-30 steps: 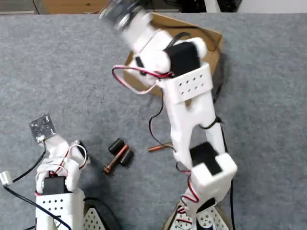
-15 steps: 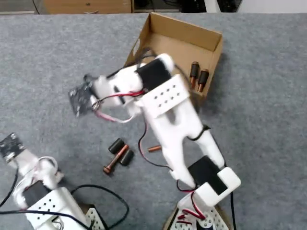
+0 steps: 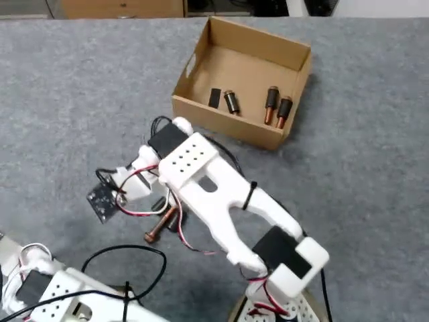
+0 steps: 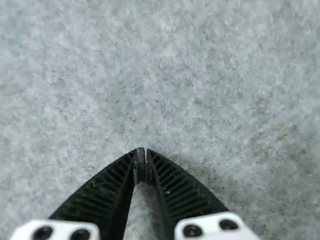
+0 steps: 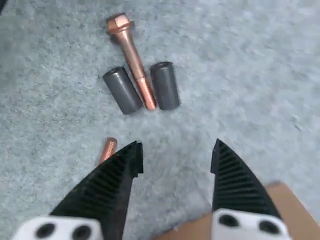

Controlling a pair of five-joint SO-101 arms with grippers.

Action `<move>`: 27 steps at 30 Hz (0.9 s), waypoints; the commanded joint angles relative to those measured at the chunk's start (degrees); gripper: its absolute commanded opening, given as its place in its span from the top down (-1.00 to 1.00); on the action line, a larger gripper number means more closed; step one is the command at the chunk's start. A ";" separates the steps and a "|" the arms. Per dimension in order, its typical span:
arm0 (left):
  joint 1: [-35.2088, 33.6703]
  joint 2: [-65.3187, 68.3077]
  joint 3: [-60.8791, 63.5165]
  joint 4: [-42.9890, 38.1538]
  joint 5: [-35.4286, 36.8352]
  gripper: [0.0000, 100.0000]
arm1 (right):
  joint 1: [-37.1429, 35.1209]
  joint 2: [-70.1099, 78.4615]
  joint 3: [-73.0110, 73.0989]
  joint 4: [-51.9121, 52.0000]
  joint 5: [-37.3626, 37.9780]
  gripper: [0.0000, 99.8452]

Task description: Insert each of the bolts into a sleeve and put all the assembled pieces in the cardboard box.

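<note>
My right gripper (image 5: 175,145) stands open above the grey carpet, a short way from one copper bolt (image 5: 131,60) that lies between two dark sleeves (image 5: 122,90) (image 5: 165,85). The tip of a second bolt (image 5: 106,149) peeks out beside one finger. In the high view the right arm (image 3: 201,174) stretches from the front right across the bolt (image 3: 159,228) and hides most of the sleeves. The cardboard box (image 3: 194,111) at the back holds three sleeved bolts (image 3: 271,104) and a loose dark sleeve (image 3: 214,97). My left gripper (image 4: 140,160) is shut on nothing over bare carpet.
The left arm's base (image 3: 60,295) and its cables (image 3: 127,268) sit at the front left corner. Open carpet lies to the left and right of the box. A wooden cabinet edge (image 3: 120,8) runs along the back.
The right arm swung from over the box down to the loose bolt and sleeves, uncovering the box's contents. The left arm drew back toward the front left corner.
</note>
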 commanded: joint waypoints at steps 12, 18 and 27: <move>1.14 -0.31 -0.35 -0.26 -0.53 0.96 | -4.44 1.89 14.37 -17.76 1.32 0.57; 1.14 -0.31 -0.35 -0.26 -0.53 0.96 | -4.18 11.30 10.33 -17.85 1.32 0.57; 1.14 -0.31 -0.35 -0.26 -0.53 0.96 | -4.00 15.60 5.14 -17.41 1.41 0.58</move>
